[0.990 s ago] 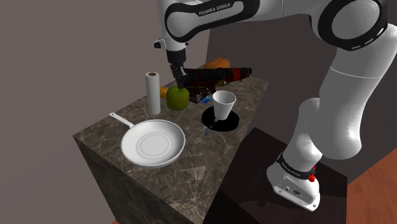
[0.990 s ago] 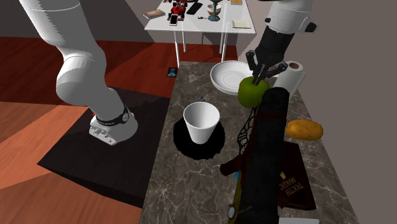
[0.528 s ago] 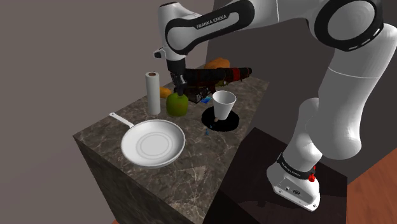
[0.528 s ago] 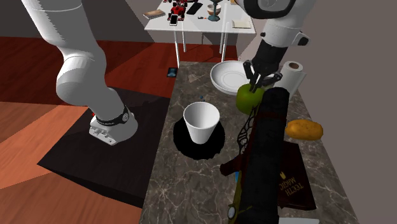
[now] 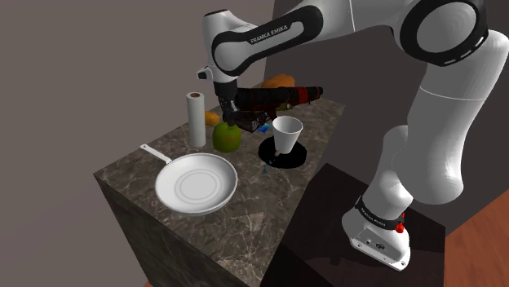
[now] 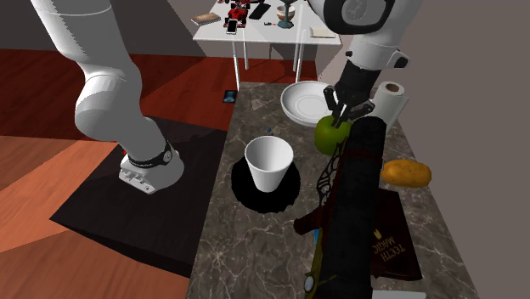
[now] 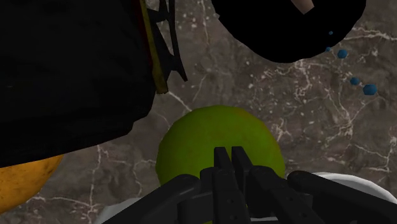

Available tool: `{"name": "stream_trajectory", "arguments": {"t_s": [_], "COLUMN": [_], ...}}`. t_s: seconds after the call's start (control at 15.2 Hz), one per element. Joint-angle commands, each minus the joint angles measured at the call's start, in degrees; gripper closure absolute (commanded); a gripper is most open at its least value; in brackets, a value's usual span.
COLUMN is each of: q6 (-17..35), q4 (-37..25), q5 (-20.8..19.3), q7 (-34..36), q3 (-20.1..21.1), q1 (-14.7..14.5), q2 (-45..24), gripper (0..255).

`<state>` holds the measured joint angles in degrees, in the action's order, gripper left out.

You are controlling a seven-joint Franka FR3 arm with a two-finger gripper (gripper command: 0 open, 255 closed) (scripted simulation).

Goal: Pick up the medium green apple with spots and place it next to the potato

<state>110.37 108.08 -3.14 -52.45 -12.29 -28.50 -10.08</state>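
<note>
We are looking at a green apple (image 5: 226, 139) sitting on the dark stone counter (image 5: 245, 220). In the second exterior view, the apple (image 6: 331, 134) is sitting just beside a white pan (image 6: 306, 102) and near a white paper roll (image 6: 391, 102). The end of a long black thing (image 6: 357, 212) is lying close to it.

The black gripper (image 5: 229, 121) is pointing down right at the top of the apple. In the wrist view we are seeing the gripper (image 7: 229, 165) with its two fingers pressed together. Nothing is showing between them, and the apple (image 7: 219, 137) is sitting just past their tips. We cannot tell if the tips are touching it.

The potato (image 6: 406, 172) is lying beside the long black thing, apart from the apple. A white cup (image 6: 269, 164) is standing on a round black mat (image 6: 255, 191) near the middle of the counter.
</note>
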Motion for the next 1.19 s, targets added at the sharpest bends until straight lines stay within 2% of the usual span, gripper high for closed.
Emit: {"name": "stream_trajectory", "arguments": {"t_s": [0.0, 0.07, 0.4, 0.66, 1.12], "q6": [0.0, 0.0, 0.0, -7.1, -7.1], "q4": [0.0, 0.0, 0.0, -6.4, -6.4], "q5": [0.0, 0.0, 0.0, 0.0, 0.0], "q7": [0.0, 0.0, 0.0, 0.0, 0.0], "q3": [0.0, 0.0, 0.0, 0.1, 0.1], "q1": [0.0, 0.0, 0.0, -0.3, -0.3], "q2": [0.0, 0.0, 0.0, 0.7, 0.7], "gripper": [255, 0, 0, 0, 0]}}
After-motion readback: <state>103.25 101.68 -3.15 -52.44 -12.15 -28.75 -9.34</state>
